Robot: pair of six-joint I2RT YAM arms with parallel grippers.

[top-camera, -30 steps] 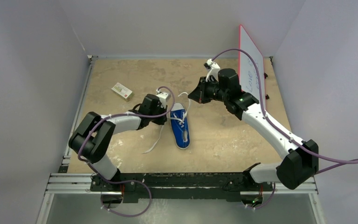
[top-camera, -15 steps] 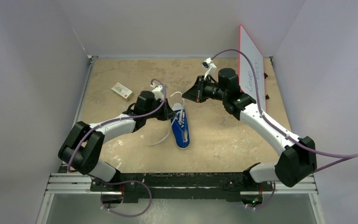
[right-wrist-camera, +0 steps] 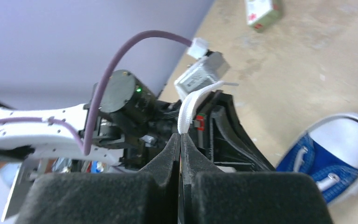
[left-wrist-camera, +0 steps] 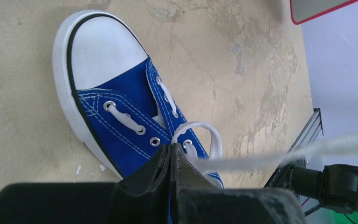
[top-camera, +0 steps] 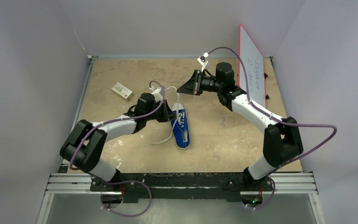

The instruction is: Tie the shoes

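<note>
The blue sneaker lies mid-table, white toe cap toward the back. It also shows in the left wrist view and the right wrist view. My left gripper is at the shoe's left side by the toe-end eyelets, shut on a white lace loop. My right gripper is behind the shoe, raised, shut on another white lace. That lace runs down to the shoe. A loose lace end lies left of the shoe.
A small white-and-red box lies at the back left, also in the right wrist view. A white board with a red edge stands at the back right. The left arm's wrist is close in front of the right gripper.
My right gripper has moved left and toward the back with the lace in it, drawing it up from the shoe. My left gripper has moved in to the shoe's eyelets.
</note>
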